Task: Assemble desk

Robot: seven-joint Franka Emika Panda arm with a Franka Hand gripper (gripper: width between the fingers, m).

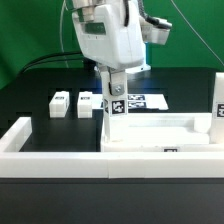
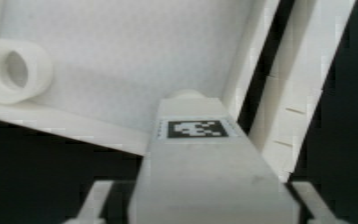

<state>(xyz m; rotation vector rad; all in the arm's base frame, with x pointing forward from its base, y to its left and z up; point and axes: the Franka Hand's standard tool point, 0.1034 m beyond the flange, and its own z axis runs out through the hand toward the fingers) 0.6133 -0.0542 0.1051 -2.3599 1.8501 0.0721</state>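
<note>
My fingers (image 2: 101, 206) clamped on leg post (image 2: 197, 150), one each side. Post upright, tag facing wrist camera. Its lower end over tabletop (image 1: 160, 128) corner at exterior view's left; cannot tell if touching. Round socket (image 2: 12, 72) in slab close by. Farther out on bench (image 1: 30, 95): loose posts (image 1: 57, 103) lying. Marker board (image 1: 145, 100) beyond.

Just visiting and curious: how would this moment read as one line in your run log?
claw: shut on leg post | leg post: upright at tabletop edge | round socket: empty | spare legs: set aside
</note>
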